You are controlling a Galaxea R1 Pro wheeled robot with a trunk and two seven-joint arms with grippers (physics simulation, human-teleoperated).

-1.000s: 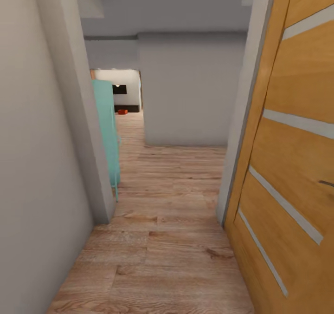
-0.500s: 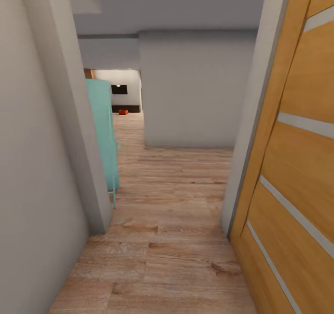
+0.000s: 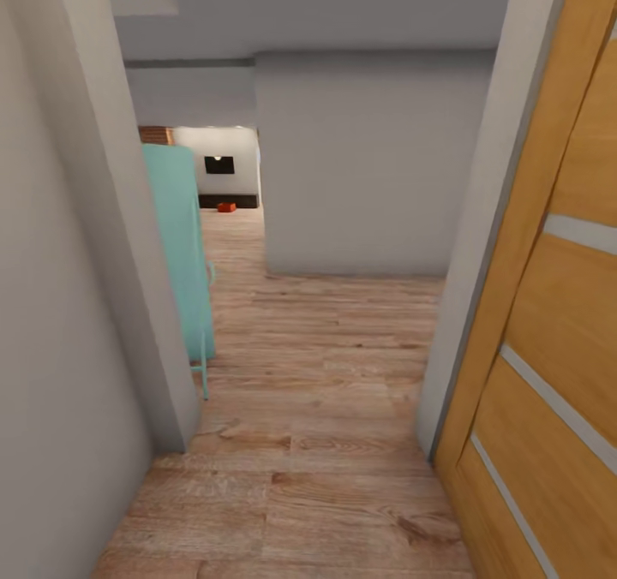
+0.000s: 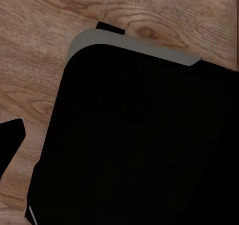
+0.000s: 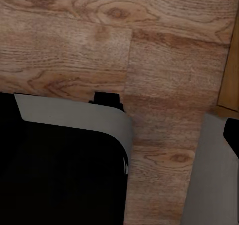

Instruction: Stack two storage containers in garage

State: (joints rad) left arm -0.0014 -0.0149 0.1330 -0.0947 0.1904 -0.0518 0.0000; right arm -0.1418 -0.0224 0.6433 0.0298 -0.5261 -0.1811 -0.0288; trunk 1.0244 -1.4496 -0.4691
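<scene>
While a wood-plank corridor (image 3: 317, 408) is faced, one orange-red container (image 3: 226, 206) is seen far ahead, presumably awaiting collection; gripper states cannot be determined.

Soft, even light filled the corridor in the head view, with no hard shadows on the plank floor (image 3: 317, 390). The brightest patch lay in the far room (image 3: 224, 155), where small ceiling lights glowed. The grey walls (image 3: 360, 168) looked flat and dull, without glare. Near edges, such as the wooden door (image 3: 548, 322), leaned and stretched outward. The render was slightly soft, distant detail smeared. In both wrist views the robot's black body (image 4: 139, 145) showed as featureless darkness over sharply grained wood.
</scene>
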